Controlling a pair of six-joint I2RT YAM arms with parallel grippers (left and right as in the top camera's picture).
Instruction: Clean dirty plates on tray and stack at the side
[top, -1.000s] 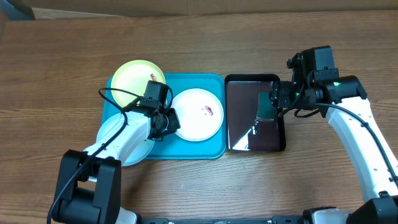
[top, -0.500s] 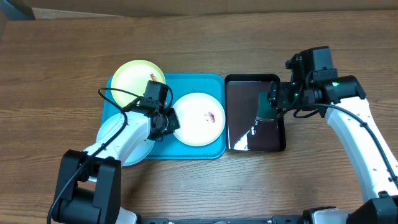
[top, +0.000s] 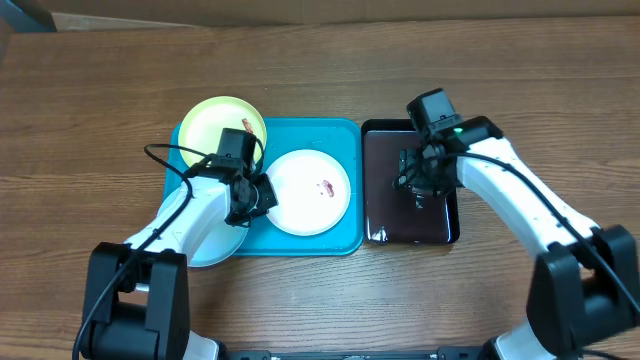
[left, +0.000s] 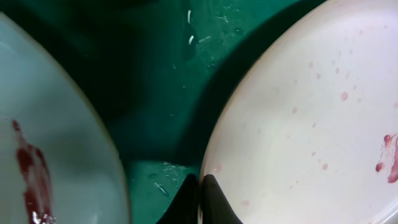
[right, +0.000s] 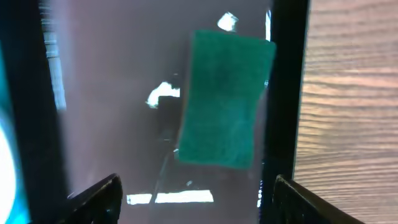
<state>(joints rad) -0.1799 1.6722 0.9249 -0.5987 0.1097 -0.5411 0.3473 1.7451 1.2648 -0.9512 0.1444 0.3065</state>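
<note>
**A:** Which arm is placed for the sponge (right: 225, 99)?

**B:** The right one. The right gripper (right: 196, 180) hangs over the black pan (top: 385, 150), which sits just beside the tray (top: 345, 135). Its jaws are spread wide with nothing between them. The sponge lies flat in the pan, straight ahead of the fingers and against the pan wall farther from the tray.

**A:** And how does it lie?

**B:** Its long side runs away from the gripper, roughly parallel with the tray's short edge and tipped only slightly. The jaws therefore already span its narrow width. I'd judge the move needs a short reach forward and down, with little or no wrist turn.

**A:** What about the left arm?

**B:** The left gripper (left: 199, 190) is pinched fully closed at the rim of the white plate (top: 310, 192), on the tray's right half, with reddish specks showing. I can't tell whether it actually nips the rim. It's well apart from the sponge.
</note>
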